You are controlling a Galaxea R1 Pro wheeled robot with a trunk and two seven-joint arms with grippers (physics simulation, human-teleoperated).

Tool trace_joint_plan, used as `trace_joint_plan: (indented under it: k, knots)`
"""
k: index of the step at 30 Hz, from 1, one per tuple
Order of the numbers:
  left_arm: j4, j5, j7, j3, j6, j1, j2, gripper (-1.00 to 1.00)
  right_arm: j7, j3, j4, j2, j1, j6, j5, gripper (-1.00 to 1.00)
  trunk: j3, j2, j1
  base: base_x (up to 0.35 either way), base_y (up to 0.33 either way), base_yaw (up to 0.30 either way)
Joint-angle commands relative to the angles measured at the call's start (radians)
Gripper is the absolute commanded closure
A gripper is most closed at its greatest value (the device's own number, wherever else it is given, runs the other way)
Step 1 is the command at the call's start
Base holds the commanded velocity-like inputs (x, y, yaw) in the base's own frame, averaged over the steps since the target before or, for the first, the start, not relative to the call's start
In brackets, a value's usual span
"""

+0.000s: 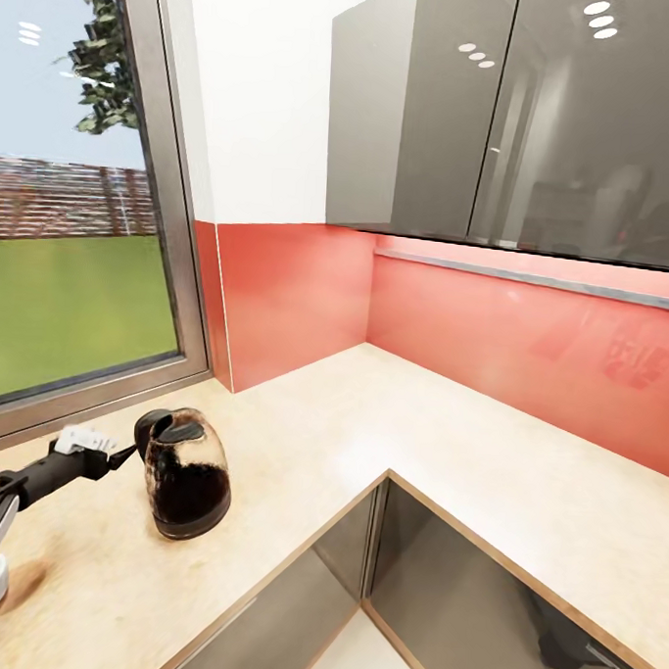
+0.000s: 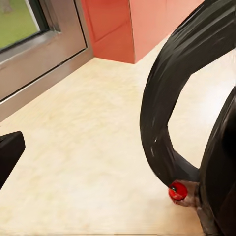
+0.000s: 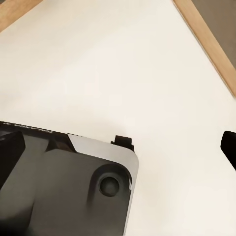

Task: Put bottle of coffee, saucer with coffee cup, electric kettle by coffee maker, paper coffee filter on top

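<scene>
The electric kettle (image 1: pixel 183 474) stands upright on the tabletop (image 1: pixel 389 416), lower left of the frame, near the window (image 1: pixel 77 194); left tool (image 1: pixel 122 454) meets its handle; grip state cannot be told.

The electric kettle (image 1: pixel 186 476) has a clear, brownish glass body that glints, with a smooth black plastic handle (image 2: pixel 167 93) and a shiny red switch (image 2: pixel 177 190). The table (image 1: pixel 389 426) is pale, matt wood grain. Glossy red panels (image 1: pixel 530 355) line the wall, the upper cabinets (image 1: pixel 522 119) are mirror-like grey, and the window frame (image 1: pixel 178 238) looks like brushed metal.
</scene>
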Motion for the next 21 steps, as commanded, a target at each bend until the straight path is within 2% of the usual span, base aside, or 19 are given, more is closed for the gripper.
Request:
trace_joint_plan:
  k: [1, 6, 10, 14, 21]
  knots:
    - [0.004, -0.005, -0.007, 0.003, 0.003, -0.001, -0.001, -1.00, 0.004, 0.007, 0.000, 0.000, -0.001, -0.002, -0.011, -1.00, -0.002, -0.002, 0.001, 0.000, 0.000, 0.000]
    - [0.033, 0.027, -0.006, 0.004, -0.009, -0.001, 0.000, -1.00, 0.004, 0.007, 0.000, 0.000, -0.001, -0.002, -0.011, -1.00, -0.002, -0.002, 0.001, 0.000, 0.000, 0.000]
    - [0.063, 0.060, 0.000, 0.021, -0.069, -0.001, 0.000, -1.00, 0.004, 0.007, 0.000, 0.000, -0.001, -0.002, -0.011, -1.00, -0.002, -0.002, 0.001, 0.000, 0.000, 0.000]
    - [0.087, 0.071, 0.012, 0.038, -0.107, -0.001, 0.000, -1.00, 0.004, 0.007, 0.000, 0.000, -0.001, -0.002, -0.011, -1.00, -0.002, -0.002, 0.001, 0.000, 0.000, 0.000]
    - [0.097, 0.080, 0.020, 0.044, -0.119, -0.002, -0.001, -1.00, 0.004, 0.007, 0.000, 0.000, -0.001, -0.002, -0.011, -1.00, -0.002, -0.002, 0.001, 0.000, 0.000, 0.000]
